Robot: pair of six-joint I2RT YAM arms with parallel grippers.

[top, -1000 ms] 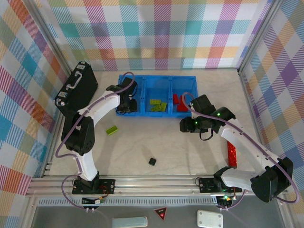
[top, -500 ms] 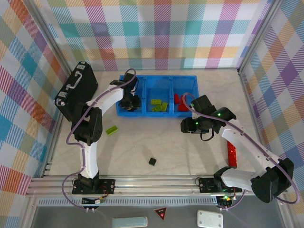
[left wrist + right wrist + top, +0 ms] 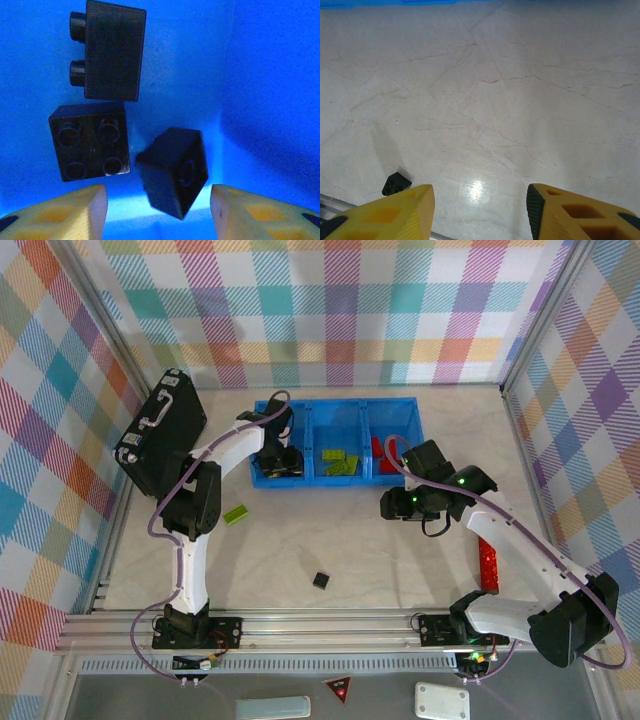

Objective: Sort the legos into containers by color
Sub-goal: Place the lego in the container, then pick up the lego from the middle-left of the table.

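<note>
**A:** What sits on the table?

**B:** A black briefcase at the upper left of the top view, with the blue tray to its right.

**A:** And the grippers?

**B:** The left gripper is down in the tray's left compartment, fingers apart and gripping nothing. The right gripper is spread just as wide over bare table.

**A:** The small pieces?

**B:** Three black bricks lie in the left compartment, one of them tilted. The green bricks are in the middle one and the red bricks in the right. A green brick, a black cube and a long glittery red object lie loose on the table.
</note>
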